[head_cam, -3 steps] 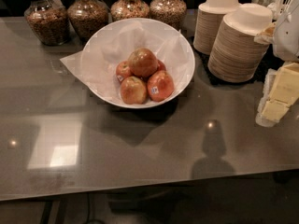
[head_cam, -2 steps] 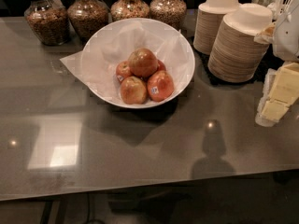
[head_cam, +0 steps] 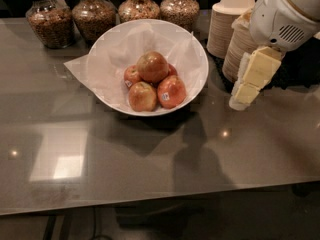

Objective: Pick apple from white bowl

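The wide, white, paper-lined bowl (head_cam: 202, 84) holds the big glossy red-brown apple (head_cam: 152, 66) atop 4 smaller red apples (head_cam: 172, 91). My cream gripper (head_cam: 245, 94) hangs right of the bowl, spread fully open. I would descend from above, straddling only that top apple.

Glossy apple (head_cam: 152, 66) sits on crumpled matt paper (head_cam: 117, 49) in the smooth white bowl (head_cam: 203, 81). Polished, reflective dark tabletop (head_cam: 150, 169). Glass jars (head_cam: 94, 16). Matt cream plastic gripper (head_cam: 247, 89) hangs right of bowl.
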You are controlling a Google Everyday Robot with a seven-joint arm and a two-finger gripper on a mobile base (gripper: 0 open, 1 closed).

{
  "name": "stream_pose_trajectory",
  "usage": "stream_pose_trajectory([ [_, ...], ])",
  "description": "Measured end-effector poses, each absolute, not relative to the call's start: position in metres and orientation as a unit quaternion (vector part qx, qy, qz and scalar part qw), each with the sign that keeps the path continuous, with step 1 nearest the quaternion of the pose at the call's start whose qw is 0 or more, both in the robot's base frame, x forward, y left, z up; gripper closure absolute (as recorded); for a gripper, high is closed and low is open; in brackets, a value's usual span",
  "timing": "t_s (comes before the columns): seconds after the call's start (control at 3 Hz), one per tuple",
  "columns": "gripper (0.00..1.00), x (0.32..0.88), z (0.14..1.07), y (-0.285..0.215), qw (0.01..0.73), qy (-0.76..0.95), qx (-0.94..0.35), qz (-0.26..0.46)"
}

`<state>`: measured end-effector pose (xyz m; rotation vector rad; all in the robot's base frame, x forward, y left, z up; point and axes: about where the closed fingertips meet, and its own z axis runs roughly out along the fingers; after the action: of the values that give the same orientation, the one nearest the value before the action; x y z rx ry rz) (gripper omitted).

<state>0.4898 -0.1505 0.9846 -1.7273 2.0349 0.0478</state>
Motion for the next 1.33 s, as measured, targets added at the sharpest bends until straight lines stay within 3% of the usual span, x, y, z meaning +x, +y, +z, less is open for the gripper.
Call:
stream_pose_trajectory([
  [0.67,0.00,0.496,0.984,-0.145,0.250,0.740,-0.625,0.014],
  [1.33,0.00,0.550,0.974,-0.093,0.336,0.704,-0.622,0.070],
])
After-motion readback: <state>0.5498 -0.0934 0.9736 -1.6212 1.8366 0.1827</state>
